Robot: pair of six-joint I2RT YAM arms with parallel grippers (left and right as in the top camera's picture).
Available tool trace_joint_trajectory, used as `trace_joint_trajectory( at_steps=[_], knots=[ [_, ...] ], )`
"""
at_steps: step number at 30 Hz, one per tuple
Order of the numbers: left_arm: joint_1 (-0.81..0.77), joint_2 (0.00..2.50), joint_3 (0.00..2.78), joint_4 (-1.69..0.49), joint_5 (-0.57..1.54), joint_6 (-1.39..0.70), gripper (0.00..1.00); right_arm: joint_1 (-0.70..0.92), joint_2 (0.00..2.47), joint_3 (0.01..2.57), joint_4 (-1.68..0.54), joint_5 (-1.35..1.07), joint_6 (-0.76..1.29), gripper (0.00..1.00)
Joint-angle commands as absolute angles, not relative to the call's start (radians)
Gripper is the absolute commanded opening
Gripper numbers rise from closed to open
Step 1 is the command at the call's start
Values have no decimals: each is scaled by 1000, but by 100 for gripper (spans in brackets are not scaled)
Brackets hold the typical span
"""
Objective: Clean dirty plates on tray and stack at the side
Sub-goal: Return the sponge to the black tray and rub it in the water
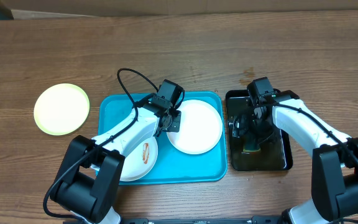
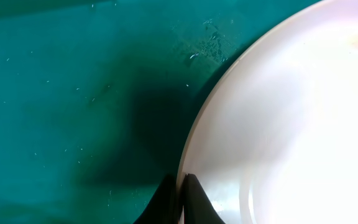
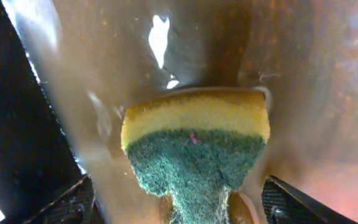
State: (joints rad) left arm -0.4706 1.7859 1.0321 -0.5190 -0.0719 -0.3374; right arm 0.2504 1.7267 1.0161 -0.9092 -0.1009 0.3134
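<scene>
Tray (image 1: 109,112) of turquoise plastic lies mid-table. It carries two white plates: a smeared white plate (image 1: 138,158) toward its 7 o'clock corner, with a reddish-brown streak on it, and a larger-looking white plate (image 1: 197,127) toward 2 o'clock. The two rims are close together, and I cannot tell whether they touch. A yellow-green plate (image 1: 61,109) rests on the bare wood table (image 1: 328,62) at the tray's 9 o'clock, clear of the tray.

The left gripper (image 2: 183,196) is clenched on the 9 o'clock rim of the white plate, with one fingertip on each side of the edge. At the tray's 3 o'clock, just beside it, sits a glossy black tray (image 1: 281,155). The right gripper (image 3: 178,190) hangs over it, released. Its fingers (image 3: 297,202) are spread wide on either side of a yellow-and-green sponge (image 3: 194,143) lying in the black tray.
</scene>
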Motion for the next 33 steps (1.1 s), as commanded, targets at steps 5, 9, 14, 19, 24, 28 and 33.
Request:
trace_joint_trajectory(
  at_steps=[5, 9, 14, 19, 24, 28, 33],
  knots=[
    [-463, 1771, 1031, -519, -85, -344, 4, 251, 1705, 1107, -1072, -87, 313, 90],
    [-463, 1771, 1031, -519, -85, -344, 4, 251, 1706, 1108, -1121, -88, 314, 89],
    [-463, 1771, 1031, -519, -85, -344, 4, 263, 1706, 1054, -1057, -88, 313, 89],
    [-463, 1771, 1031, -519, -85, -344, 4, 263, 1706, 970, -967, -92, 315, 89],
    [-463, 1771, 1031, -519, -85, -344, 4, 263, 1706, 893, -910, -115, 321, 87],
    [-463, 1771, 1031, -515, -85, -344, 4, 263, 1706, 888, -908, -118, 321, 61],
    [-463, 1771, 1031, -516, -86, -343, 4, 263, 1706, 888, -904, -118, 326, 4]
  ],
)
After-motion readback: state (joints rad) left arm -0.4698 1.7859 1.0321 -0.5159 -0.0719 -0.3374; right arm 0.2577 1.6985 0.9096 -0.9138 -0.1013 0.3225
